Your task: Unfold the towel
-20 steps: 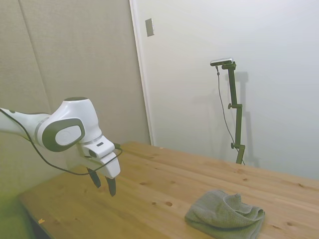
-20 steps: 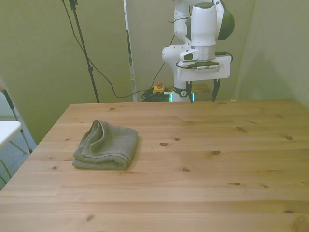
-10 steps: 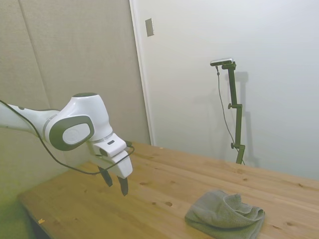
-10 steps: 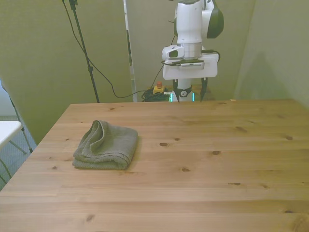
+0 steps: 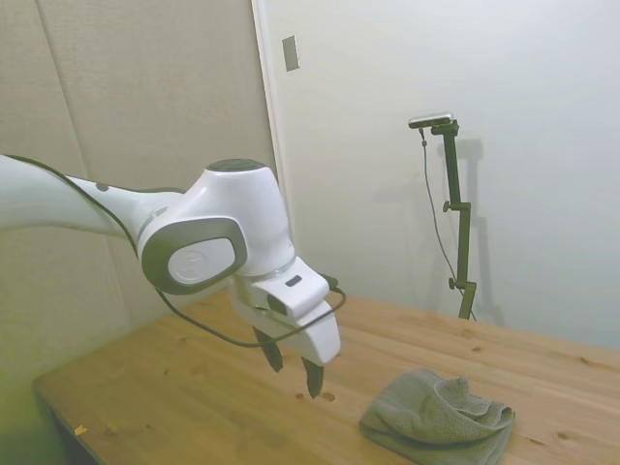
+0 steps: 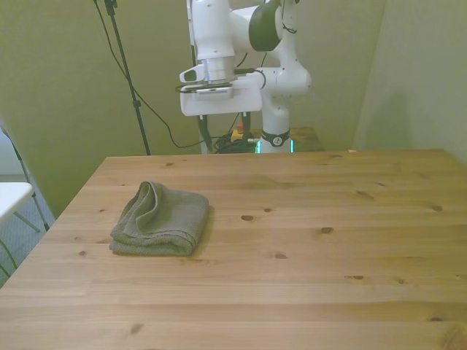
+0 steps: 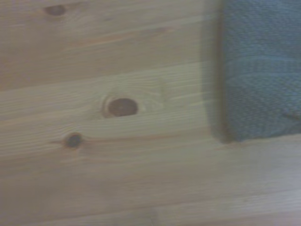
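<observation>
- Grey-green towel [image 6: 160, 219] lies folded on the tabletop [image 6: 306, 248].
- Pincer [image 5: 291, 365] hangs spread and empty, near the towel, above bare table.
- Risk: gripping all layers would drag the bundle, not open it.

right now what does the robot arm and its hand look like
The arm is glossy white with rounded shells and a grey oval cap at the wrist joint. A thin black cable loops under it. The hand has a boxy white body and two short dark fingers.
</observation>
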`<state>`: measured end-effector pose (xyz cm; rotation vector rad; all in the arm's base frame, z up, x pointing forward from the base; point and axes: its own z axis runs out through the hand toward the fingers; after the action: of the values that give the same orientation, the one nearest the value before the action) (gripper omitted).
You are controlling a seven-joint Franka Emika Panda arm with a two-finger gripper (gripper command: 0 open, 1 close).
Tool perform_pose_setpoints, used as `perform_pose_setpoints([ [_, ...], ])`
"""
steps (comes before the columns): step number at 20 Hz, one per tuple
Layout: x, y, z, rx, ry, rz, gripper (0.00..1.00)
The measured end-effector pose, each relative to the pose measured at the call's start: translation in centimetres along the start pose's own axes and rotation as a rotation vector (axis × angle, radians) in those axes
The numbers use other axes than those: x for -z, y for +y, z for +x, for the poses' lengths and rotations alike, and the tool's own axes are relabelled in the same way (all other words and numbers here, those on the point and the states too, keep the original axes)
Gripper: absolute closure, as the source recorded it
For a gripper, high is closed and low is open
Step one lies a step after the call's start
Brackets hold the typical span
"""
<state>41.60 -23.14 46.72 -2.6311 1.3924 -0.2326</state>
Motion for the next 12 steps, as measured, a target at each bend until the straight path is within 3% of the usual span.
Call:
perform_pose_setpoints([
  [3,-0.4,1.2,2.5,0.019,-0.025,0.054,0.0],
  [12,0.7,9.3,10.7,-0.031,0.028,0.016,0.0],
])
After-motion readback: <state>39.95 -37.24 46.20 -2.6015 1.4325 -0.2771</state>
